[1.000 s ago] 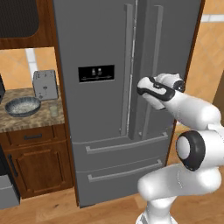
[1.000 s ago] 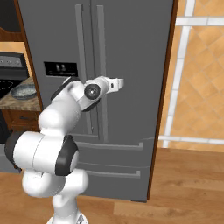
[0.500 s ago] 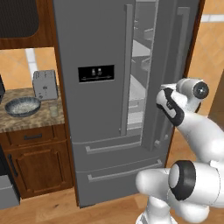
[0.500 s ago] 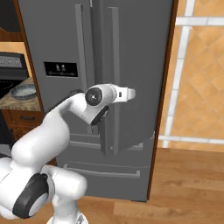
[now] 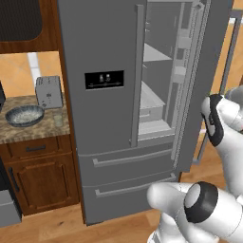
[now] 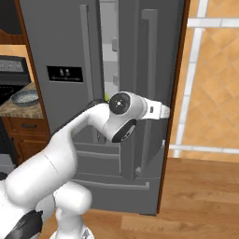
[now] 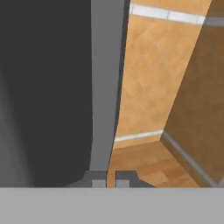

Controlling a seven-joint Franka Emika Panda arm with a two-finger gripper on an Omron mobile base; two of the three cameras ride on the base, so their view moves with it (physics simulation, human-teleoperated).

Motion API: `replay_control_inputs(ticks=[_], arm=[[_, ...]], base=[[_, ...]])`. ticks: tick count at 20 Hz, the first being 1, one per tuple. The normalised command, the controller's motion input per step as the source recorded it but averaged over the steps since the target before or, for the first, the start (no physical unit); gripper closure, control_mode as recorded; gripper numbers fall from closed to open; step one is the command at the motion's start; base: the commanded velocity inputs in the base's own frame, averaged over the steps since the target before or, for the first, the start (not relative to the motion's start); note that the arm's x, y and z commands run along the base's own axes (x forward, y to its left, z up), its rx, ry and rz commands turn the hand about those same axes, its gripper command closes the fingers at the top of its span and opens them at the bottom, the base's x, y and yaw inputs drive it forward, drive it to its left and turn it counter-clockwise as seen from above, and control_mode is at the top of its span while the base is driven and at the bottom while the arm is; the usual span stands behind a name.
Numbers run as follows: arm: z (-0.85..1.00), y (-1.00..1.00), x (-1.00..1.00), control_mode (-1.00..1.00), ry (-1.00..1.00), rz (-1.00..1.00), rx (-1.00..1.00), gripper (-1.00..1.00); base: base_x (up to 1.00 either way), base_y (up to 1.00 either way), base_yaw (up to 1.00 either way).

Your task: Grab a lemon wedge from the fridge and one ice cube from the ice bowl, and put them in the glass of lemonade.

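Note:
The grey fridge (image 5: 104, 114) stands with its right door (image 5: 205, 71) swung open, so the white shelves (image 5: 151, 102) inside show. My gripper (image 7: 109, 180) is almost shut with nothing between its fingertips, close beside the door's long grey bar handle (image 7: 107, 87). In the right base view my hand (image 6: 161, 111) reaches across the open door's outer face. Inside the fridge a small yellow-green speck (image 6: 107, 97) sits just above my arm; I cannot tell whether it is the lemon wedge. The ice bowl (image 5: 24, 115) and the glass of lemonade (image 5: 58, 120) stand on the counter to the left.
A boxy grey toaster (image 5: 49, 91) stands behind the bowl on the speckled counter (image 5: 33, 132). Dark wood cabinets (image 5: 40, 178) sit under it. A stove (image 6: 11, 74) lies at the far left. Wooden floor (image 6: 200, 196) spreads to the right of the fridge.
The right fridge door has swung much wider open, and my arm has moved right with it. The jaws have closed almost fully.

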Motion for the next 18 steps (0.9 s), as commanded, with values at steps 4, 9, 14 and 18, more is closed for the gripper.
replay_control_inputs(ticks=[4,9,14,18], arm=[[0.23,-0.79,-0.69,-1.0,0.02,0.0,0.0,-1.0],[0.36,0.2,-0.56,-1.0,0.01,0.0,-0.07,-1.0],[0.3,0.94,-0.38,-1.0,-0.01,0.0,-0.27,-1.0],[0.1,1.0,-0.03,-1.0,0.0,0.05,-0.32,-1.0]], base=[[0.0,0.0,0.0],[0.0,0.0,0.0],[0.0,0.0,0.0],[0.0,0.0,0.0]])
